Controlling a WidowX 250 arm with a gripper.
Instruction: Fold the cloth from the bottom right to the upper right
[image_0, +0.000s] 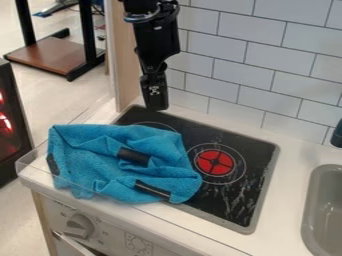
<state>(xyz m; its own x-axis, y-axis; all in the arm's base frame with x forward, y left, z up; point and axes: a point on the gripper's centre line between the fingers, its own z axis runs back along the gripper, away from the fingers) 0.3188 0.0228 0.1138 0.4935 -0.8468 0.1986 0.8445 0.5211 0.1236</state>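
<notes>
white counter (291, 165) | black stovetop (230, 200), grey sink (310, 220) inset | rumpled cloth (100, 165) over counter, stovetop

Cloth (93, 162), blue, one, rumpled, with black strips; lying across stovetop (257, 156) and white tabletop (288, 177). Burner (214, 162), red, beside cloth. End effector (157, 106), black, hanging above stovetop's rear. Sink (326, 212), grey, at right edge. Knob (79, 226), grey, on front panel (110, 232).

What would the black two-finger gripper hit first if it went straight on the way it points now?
Pointing down, the gripper would probably meet the flat black stovetop near its back edge, behind the crumpled blue cloth. The gripper's height is unclear, so the cloth's far edge might come first.
</notes>
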